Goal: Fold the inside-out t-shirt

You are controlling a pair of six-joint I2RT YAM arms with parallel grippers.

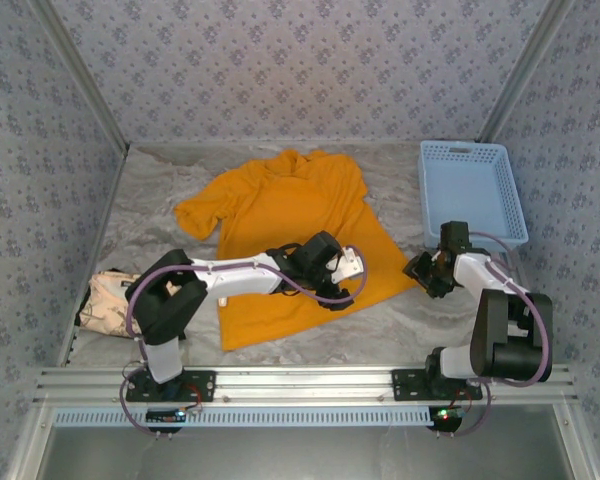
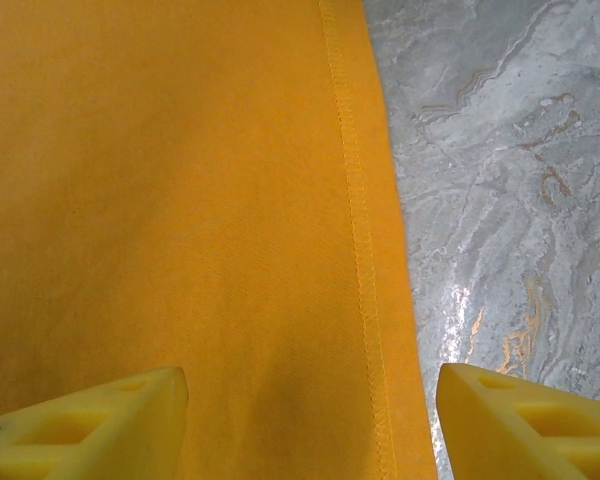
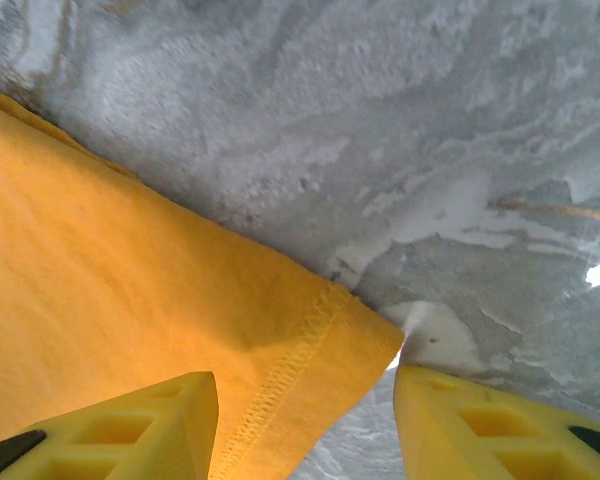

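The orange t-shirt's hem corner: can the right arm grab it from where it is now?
Probably yes. The right gripper is open just above the t-shirt corner, which lies flat on the table with nothing between.

The t-shirt is plain orange-yellow. The surface is grey marble, rust-veined. At two o'clock, a pale blue latticed basket; at eight o'clock, a beige cloth, dark-lined. The walls carry a grey floral print.
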